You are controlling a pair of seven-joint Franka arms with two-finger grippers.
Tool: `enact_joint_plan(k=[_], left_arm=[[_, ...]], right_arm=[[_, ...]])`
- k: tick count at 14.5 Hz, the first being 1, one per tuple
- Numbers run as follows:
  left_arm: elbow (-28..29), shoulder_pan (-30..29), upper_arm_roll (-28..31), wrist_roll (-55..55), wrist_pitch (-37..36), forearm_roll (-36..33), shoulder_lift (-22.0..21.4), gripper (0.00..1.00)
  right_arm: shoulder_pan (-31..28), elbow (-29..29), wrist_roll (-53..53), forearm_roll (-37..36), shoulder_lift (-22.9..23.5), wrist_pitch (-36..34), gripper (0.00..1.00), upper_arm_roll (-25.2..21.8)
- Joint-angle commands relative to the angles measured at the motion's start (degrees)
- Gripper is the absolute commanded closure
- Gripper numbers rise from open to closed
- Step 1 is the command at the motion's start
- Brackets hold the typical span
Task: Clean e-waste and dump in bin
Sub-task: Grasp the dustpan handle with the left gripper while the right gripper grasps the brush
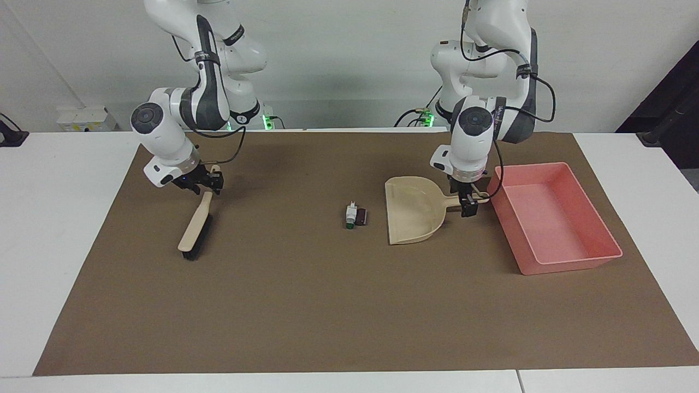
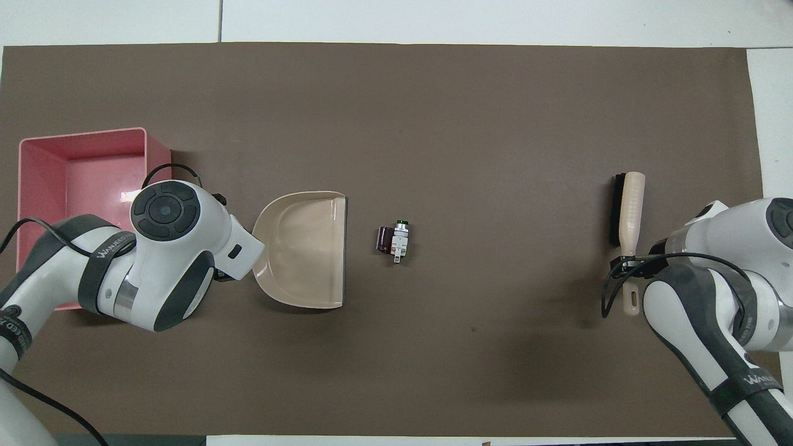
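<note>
The e-waste lies mid-mat: a white part with a green end (image 1: 350, 214) touching a dark block (image 1: 361, 217); both also show in the overhead view, the white part (image 2: 399, 240) and the block (image 2: 385, 239). The beige dustpan (image 1: 409, 213) lies beside them, its mouth facing them. My left gripper (image 1: 468, 207) is down at the dustpan's handle, between pan and bin. The pink bin (image 1: 546, 218) sits empty toward the left arm's end. My right gripper (image 1: 201, 186) is low over the handle of a beige brush (image 1: 195, 229) lying on the mat.
A brown mat (image 1: 306, 305) covers the white table. In the overhead view my left arm covers the dustpan's handle and part of the bin (image 2: 80, 134). The brush (image 2: 629, 204) lies toward the right arm's end.
</note>
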State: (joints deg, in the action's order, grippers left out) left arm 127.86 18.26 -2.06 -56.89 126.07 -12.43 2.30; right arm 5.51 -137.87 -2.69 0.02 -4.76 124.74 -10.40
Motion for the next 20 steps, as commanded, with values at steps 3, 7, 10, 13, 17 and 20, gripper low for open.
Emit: enact_joint_plan(k=[3, 7, 10, 13, 17, 20], left_arm=[[1.0, 0.9, 0.8, 1.3, 0.7, -1.9, -0.5, 0.13], [0.9, 1.1, 0.8, 1.6, -0.8, -2.0, -0.6, 0.35], [0.8, 1.3, 0.8, 1.6, -1.4, -2.6, -0.7, 0.51], [-0.2, 1.2, 0.8, 1.5, -1.6, -3.1, -0.4, 0.95], [-3.7, 1.3, 0.8, 1.4, -4.7, -3.2, -0.1, 1.0], [-11.0, 1.3, 0.7, 1.5, -13.4, -6.9, 1.3, 1.0]], right_arm=[[-0.2, -1.3, -0.3, 0.8, -1.5, 0.6, 0.42, 0.3], [-0.2, -1.2, -0.3, 0.8, -1.4, 0.7, 0.43, 0.3], [-0.2, -1.1, -0.3, 0.8, -1.4, 0.7, 0.46, 0.3], [-0.2, -1.1, -0.3, 0.8, -1.4, 0.7, 0.49, 0.3], [-0.2, -1.2, -0.3, 0.8, -1.4, 0.6, 0.55, 0.3], [-0.2, -1.2, -0.3, 0.8, -1.4, 0.5, 0.63, 0.3]])
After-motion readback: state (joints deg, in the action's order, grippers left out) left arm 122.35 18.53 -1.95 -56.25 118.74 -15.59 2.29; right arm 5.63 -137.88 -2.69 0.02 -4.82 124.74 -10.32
